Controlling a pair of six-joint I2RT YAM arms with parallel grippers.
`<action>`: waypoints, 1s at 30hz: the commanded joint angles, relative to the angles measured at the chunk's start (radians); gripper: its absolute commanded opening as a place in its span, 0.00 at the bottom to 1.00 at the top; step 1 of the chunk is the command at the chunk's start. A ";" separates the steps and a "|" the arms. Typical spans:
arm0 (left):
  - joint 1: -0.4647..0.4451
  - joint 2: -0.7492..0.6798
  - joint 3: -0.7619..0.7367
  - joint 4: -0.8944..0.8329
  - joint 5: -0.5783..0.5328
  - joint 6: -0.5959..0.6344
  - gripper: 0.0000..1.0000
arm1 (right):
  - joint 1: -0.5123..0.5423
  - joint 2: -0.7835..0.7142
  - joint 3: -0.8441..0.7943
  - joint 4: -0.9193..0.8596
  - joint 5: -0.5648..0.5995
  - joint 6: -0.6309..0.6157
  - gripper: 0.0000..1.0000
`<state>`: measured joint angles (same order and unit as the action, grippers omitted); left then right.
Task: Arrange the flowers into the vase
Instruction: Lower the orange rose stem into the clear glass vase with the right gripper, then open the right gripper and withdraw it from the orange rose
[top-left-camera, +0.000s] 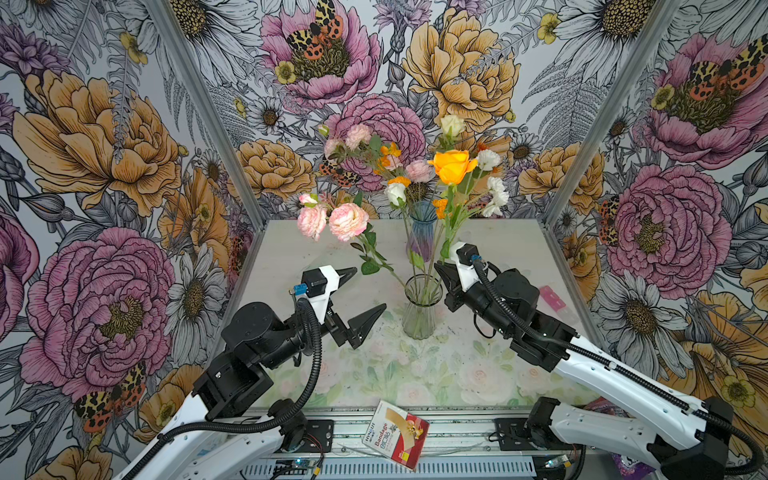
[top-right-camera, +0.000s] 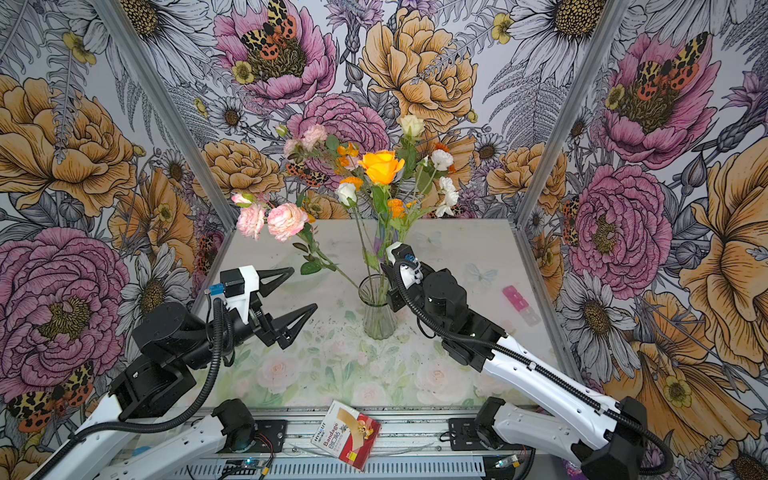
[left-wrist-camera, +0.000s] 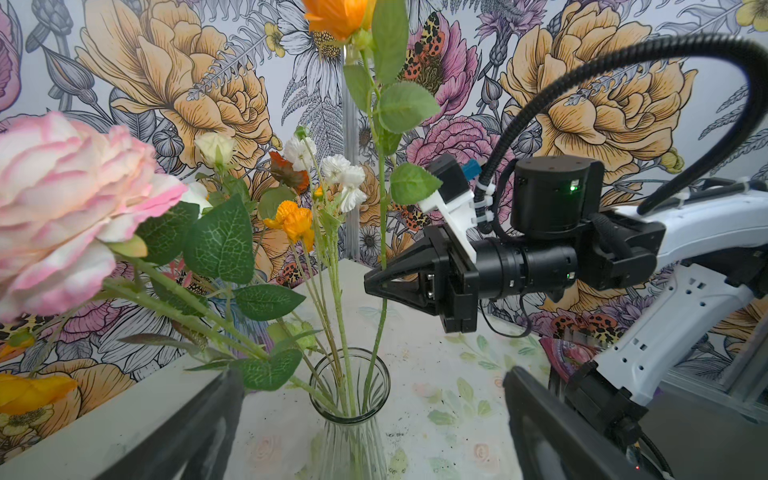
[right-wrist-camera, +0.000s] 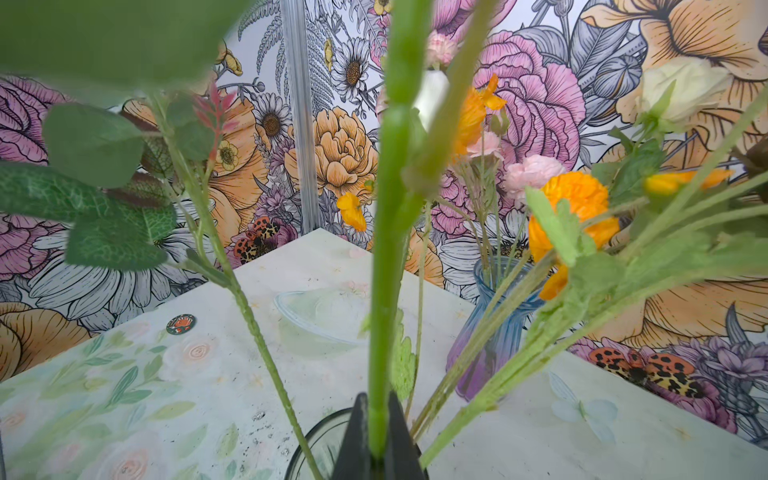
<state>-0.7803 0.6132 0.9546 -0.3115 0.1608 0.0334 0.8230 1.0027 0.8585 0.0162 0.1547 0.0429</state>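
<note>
R gripper (left-wrist-camera: 376, 286) pinches the orange rose (top-left-camera: 452, 166) by its stem just above the clear vase (top-left-camera: 417, 326). The stem end sits inside w/ other flowers (top-left-camera: 348, 221). L gripper (top-left-camera: 370, 289) gapes wide, empty, beside the vase. Risk: the top-heavy rose flops out on release, or a sideways pull tips the vase.

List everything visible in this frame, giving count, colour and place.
clear vase: one, clear glass, table centre
blue vase: one, blue-purple, behind the clear vase
flowers: several stems, exact count unclear; pink, orange, white, cream; split between both vases
orange rose: one, orange, stem in the clear vase
bandage box: one, white and red, front rail
pink block: one, pink, table's right side
clear dish: one, transparent, on the table
table: one, pale floral print
left gripper: open, empty, left of the clear vase
right gripper: shut on the orange rose's stem, above the clear vase
</note>
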 joint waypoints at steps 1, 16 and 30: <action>0.001 0.001 -0.013 -0.006 -0.021 0.006 0.99 | -0.007 -0.031 -0.107 0.203 -0.032 -0.013 0.00; 0.001 -0.010 -0.026 -0.015 -0.026 0.005 0.99 | -0.008 -0.017 -0.194 0.265 -0.015 -0.024 0.39; 0.001 0.003 -0.045 -0.012 -0.035 0.011 0.99 | -0.008 -0.096 -0.121 -0.059 -0.052 0.074 1.00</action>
<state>-0.7803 0.6155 0.9215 -0.3187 0.1455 0.0338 0.8230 0.9474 0.7288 0.0139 0.1181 0.0719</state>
